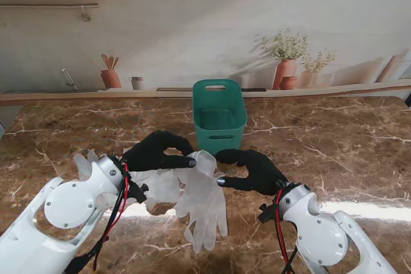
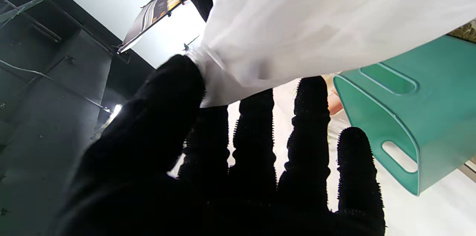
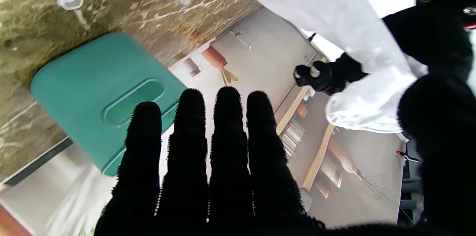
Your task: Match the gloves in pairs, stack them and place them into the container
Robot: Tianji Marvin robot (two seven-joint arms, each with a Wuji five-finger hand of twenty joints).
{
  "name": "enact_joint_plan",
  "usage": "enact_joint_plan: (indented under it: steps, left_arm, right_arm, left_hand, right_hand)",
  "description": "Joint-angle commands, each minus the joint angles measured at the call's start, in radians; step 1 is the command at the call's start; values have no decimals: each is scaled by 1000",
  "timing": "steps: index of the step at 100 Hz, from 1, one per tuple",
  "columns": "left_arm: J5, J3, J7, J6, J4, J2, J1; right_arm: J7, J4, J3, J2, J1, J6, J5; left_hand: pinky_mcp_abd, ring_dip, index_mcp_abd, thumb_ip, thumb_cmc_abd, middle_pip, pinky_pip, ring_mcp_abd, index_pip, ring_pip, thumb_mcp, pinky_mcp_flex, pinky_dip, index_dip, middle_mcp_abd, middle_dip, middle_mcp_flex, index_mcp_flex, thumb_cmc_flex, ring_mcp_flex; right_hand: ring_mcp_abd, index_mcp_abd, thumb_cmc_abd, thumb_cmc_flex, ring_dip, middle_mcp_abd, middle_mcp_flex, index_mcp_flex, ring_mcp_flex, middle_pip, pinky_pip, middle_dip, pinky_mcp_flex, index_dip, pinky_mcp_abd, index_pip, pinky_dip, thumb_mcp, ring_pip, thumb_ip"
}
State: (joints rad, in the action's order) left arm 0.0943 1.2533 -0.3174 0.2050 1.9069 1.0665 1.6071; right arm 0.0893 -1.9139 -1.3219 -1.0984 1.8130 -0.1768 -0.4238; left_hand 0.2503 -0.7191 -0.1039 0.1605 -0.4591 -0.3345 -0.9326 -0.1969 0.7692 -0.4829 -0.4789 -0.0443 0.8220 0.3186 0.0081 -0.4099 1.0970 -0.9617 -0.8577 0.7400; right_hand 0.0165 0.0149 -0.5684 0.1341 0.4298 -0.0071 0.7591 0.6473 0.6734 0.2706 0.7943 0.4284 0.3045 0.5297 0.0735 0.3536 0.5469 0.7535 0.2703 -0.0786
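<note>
My left hand (image 1: 156, 152), in its black knit covering, pinches the cuff of a thin translucent white glove (image 1: 202, 200) between thumb and fingertips, holding it up off the brown marble-patterned surface (image 1: 334, 145). The glove hangs with its cuff up at my fingers and its own fingers drooping toward me. In the left wrist view my thumb (image 2: 163, 98) presses the white film (image 2: 297, 24) against the other fingers, so this hand is clenched on the glove.

My right hand (image 1: 253, 170) sits just to the right of the same cuff, thumb and fingers curved toward it. In the right wrist view my four fingers (image 3: 208, 146) stretch out straight and side by side, with the thumb (image 3: 438, 117) close against the glove's edge (image 3: 357, 42); I cannot tell whether this hand truly grips the film or only touches it.

A second white glove (image 1: 157, 187) lies crumpled on the surface to the left of the hanging one, partly behind my left wrist (image 1: 83, 200).

The teal plastic container (image 1: 219, 115) with slotted handles stands upright on the surface, farther from me than both hands and between them, apart from the gloves.
</note>
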Motion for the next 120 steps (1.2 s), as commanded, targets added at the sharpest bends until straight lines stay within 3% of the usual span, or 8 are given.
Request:
enact_joint_plan:
  steps: [1,27,55,75,83,87,93,120]
  left_arm:
    - [17,-14,3,2,-15,2,-2]
    - [71,-37,46,6,-43,8,-12]
    - [102,-52,79,17,-62,13,-11]
    - [99,-56,88,19,-68,16,-6]
    - [96,-58,90,23,-69,16,-4]
    - [95,-58,91,26,-70,16,-3]
    - [95,-58,90,30,-72,15,-2]
    - [38,-39,57,17,-72,12,16]
  right_arm:
    - [-2,23,7,4,-1,-22,18]
    - [-4,34,23,-3,2,-65,129]
    - [-95,31,52,-24,14,-89,144]
    - [-178,33,83,-37,21,-80,83]
    - [-230,40,104,-45,18,-68,45]
    - [-256,45,115,-50,16,-67,37]
    - [-291,51,127,-58,13,-71,36]
    - [-411,54,136,-75,12,-96,-52]
  left_hand:
    - [5,-14,-73,-29,38,27,-37,-8,6,-33,11,-3,19,23,-8,14,21,19,-39,22]
    - [7,-24,-74,-30,34,24,-42,-9,4,-43,3,-3,20,17,-7,18,22,17,-36,27]
    - [6,-27,-80,-29,34,26,-41,-3,6,-43,-4,-2,18,12,-13,21,18,19,-31,27]
    - [5,-28,-78,-27,32,22,-41,-1,7,-43,-5,-2,17,5,-12,20,18,18,-28,29]
    - [5,-29,-79,-26,31,20,-41,1,8,-44,-6,-2,17,2,-10,20,19,16,-27,30]
    - [5,-29,-75,-25,31,19,-41,2,8,-44,-6,-2,17,0,-9,20,20,17,-26,30]
    - [5,-30,-69,-24,34,15,-40,4,6,-44,-5,-2,16,-7,-5,18,17,16,-25,29]
    - [12,-32,-16,-29,95,-45,-2,-6,17,-37,111,16,-12,-81,31,37,-30,37,-31,3]
  right_hand:
    - [4,-32,2,-53,26,-23,21,58,-35,-8,-22,21,-12,28,-7,35,26,8,-2,9]
    - [-4,-65,-67,56,32,-41,73,131,-9,2,-18,46,-9,68,1,73,55,-10,5,5]
    - [-13,-166,-107,335,81,-57,172,238,96,68,51,102,38,310,31,263,125,-159,98,10]
    - [-36,-166,-120,395,178,-76,230,249,168,130,122,145,81,305,43,214,150,-187,250,0]
    - [-44,-194,-138,479,219,-84,284,270,204,176,173,182,111,190,51,327,148,-242,325,-45]
    - [-48,-250,-219,467,240,-94,337,270,236,213,214,211,132,28,54,547,149,-33,378,-117]
    - [-49,-265,-300,405,256,-94,390,323,272,234,263,302,156,-2,60,621,163,257,428,-211]
    - [-27,-295,-312,368,267,-59,538,335,433,261,454,310,289,134,104,613,210,408,518,-192]
